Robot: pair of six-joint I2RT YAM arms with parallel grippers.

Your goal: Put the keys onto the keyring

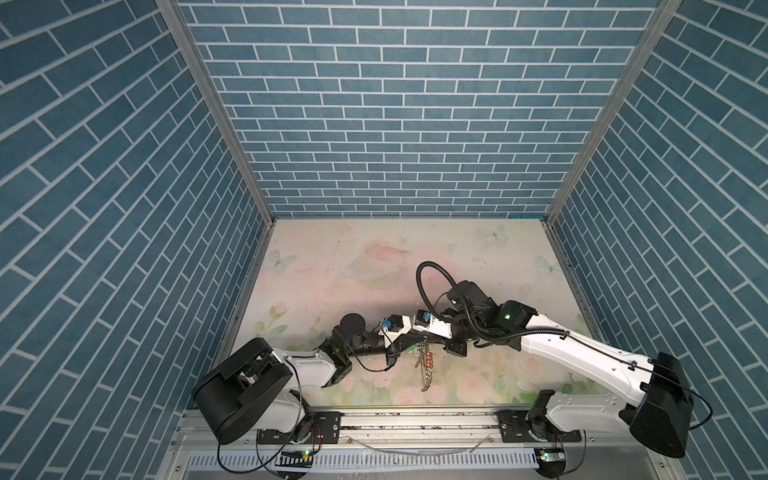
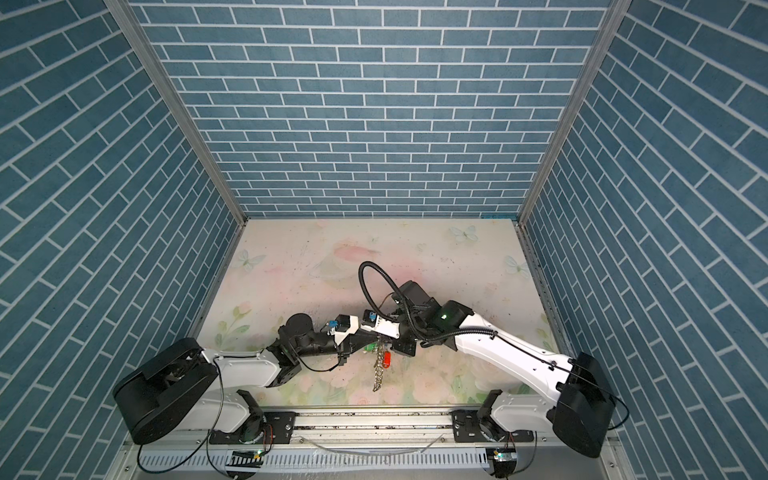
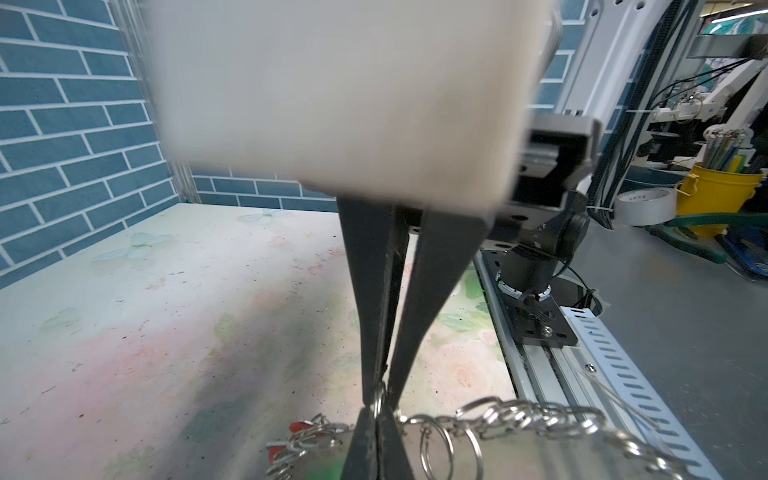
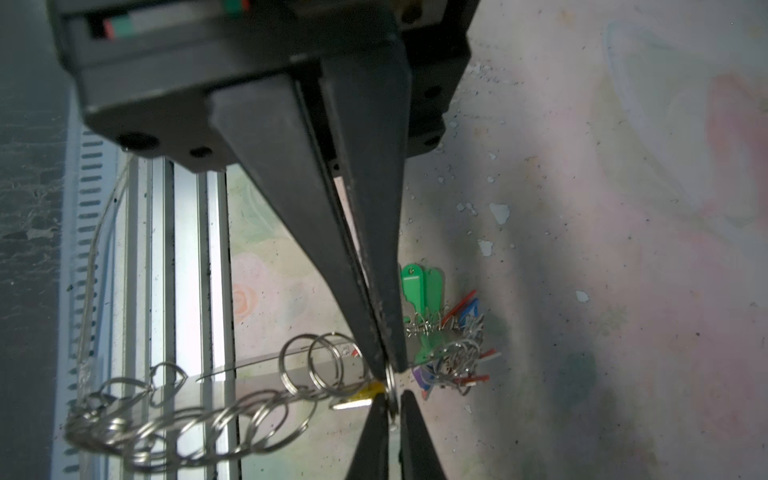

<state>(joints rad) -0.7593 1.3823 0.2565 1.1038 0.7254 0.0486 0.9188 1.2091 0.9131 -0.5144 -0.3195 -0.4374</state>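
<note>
Prob. threading step: left gripper (image 3: 380,395) pinched tight on small silver wire ring (image 4: 390,385); right gripper (image 4: 390,368) near-closed there, hold unclear. Yellow-tagged key (image 4: 365,394) at ring, grey oval keyring plate (image 3: 540,455) hanging mid-air. Nxt: steady ring, wind key on.

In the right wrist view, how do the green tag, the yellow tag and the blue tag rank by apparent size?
1. green tag
2. yellow tag, partly covered
3. blue tag, mostly hidden; second and third are unsure.
</note>
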